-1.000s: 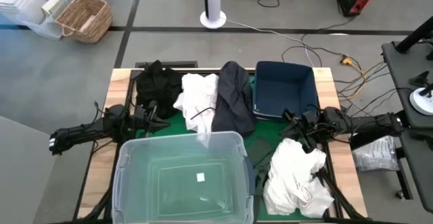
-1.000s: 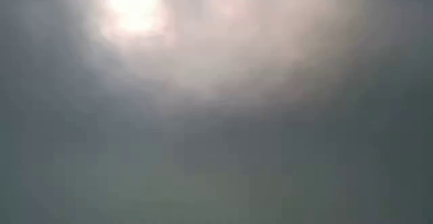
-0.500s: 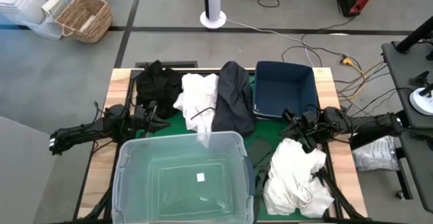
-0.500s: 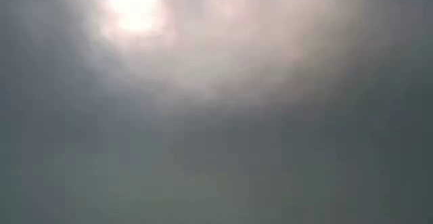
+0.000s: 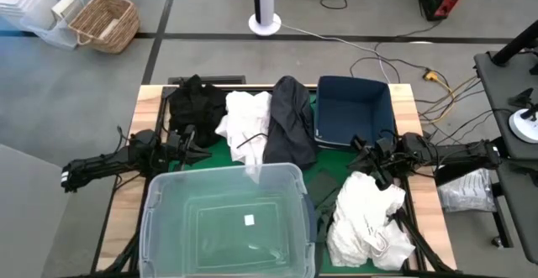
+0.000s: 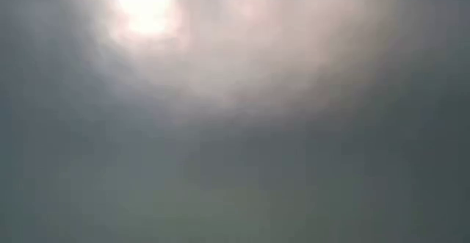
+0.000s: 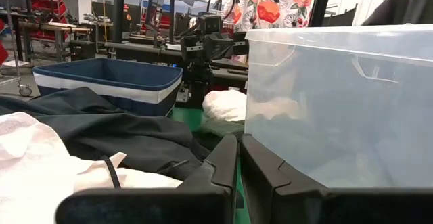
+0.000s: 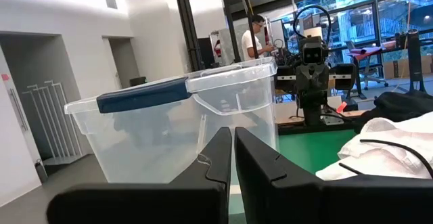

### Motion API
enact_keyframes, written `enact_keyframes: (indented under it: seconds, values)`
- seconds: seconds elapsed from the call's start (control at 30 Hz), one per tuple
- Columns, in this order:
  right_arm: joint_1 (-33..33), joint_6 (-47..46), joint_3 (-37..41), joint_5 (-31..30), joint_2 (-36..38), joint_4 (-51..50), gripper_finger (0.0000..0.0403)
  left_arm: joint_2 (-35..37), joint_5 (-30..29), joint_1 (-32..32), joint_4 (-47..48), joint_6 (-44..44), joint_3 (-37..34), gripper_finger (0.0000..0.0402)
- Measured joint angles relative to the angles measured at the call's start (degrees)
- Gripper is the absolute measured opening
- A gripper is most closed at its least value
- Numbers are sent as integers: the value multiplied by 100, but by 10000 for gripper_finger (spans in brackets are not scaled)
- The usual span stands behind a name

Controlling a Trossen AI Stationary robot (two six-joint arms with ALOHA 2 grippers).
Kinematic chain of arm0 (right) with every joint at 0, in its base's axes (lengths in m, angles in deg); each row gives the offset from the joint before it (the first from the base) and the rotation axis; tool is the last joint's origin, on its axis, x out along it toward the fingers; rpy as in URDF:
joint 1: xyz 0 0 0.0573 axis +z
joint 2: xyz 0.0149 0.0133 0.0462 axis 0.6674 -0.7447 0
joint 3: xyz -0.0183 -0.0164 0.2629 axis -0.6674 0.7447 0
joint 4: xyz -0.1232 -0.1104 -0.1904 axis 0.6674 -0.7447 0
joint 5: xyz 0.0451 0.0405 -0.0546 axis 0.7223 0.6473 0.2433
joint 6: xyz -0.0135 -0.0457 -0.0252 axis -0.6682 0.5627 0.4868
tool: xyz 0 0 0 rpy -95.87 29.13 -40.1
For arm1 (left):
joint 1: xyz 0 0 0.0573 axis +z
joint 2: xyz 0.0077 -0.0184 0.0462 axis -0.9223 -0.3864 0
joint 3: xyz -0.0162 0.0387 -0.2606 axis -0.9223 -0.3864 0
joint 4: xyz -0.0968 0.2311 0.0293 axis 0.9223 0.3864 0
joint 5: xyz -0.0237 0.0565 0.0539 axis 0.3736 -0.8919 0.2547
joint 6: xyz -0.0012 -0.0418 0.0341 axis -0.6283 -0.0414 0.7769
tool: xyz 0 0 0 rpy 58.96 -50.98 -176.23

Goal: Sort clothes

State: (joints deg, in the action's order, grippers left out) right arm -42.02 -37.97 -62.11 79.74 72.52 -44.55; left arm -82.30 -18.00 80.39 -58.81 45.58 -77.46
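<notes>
High view: the table (image 5: 153, 93) carries clothes strung across its far half. A black garment (image 5: 196, 106) lies at the far left, a white garment (image 5: 245, 120) sits just beside it, and a dark navy garment (image 5: 290, 120) drapes next to that, its edge touching the blue bin (image 5: 354, 110) at the far right. A second white pile (image 5: 367, 221) lies on the near right, beside the clear plastic tub (image 5: 224, 222) that fills the near middle.

The left gripper (image 5: 195, 150) is held up in the air at the left side, between the black garment and the tub, its fingers pressed together and holding nothing. The right gripper (image 5: 363, 154) sits at the right side, between the blue bin and the white pile, fingers likewise pressed together and empty.

From the left wrist view the closed fingers (image 7: 220, 166) point across the navy cloth toward the other arm. In the right wrist view a person (image 8: 255, 37) stands far back in the room. The low view shows only haze.
</notes>
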Motion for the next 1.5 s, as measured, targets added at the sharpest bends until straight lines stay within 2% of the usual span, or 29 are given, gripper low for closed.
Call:
enact_keyframes:
  seconds: [0.43, 0.73, 0.83, 0.93, 1.03, 1.3, 1.4, 1.5]
  values:
    - [-1, 13, 0, 0, 0, -2, 12, 0, -2, -1, 0, 0, 0, 0]
    - [-1, 2009, 0, -45, 1, 4, 12, -1, -1, -1, 0, 0, 0, 0]
    - [0, 2441, 0, -56, 0, 6, 12, -2, -2, 0, 0, 0, 0, 0]
    - [1, 2491, 0, -97, -1, 147, 12, 0, -2, 0, 0, 0, 0, 0]
    - [1, 2295, 0, -491, -1, 591, 12, 0, -2, -2, 0, 0, 0, 0]
    - [-1, 2243, 0, -2181, 1, 1542, 12, -2, 3, 0, -281, -30, 0, 0]
    - [-1, 2317, -41, -2307, -1, 1542, 12, -2, 37, 0, -548, -82, 47, 0]
    - [-1, 2439, -122, -2308, -32, 1542, 12, -4, 45, -2, -359, -53, 402, 0]
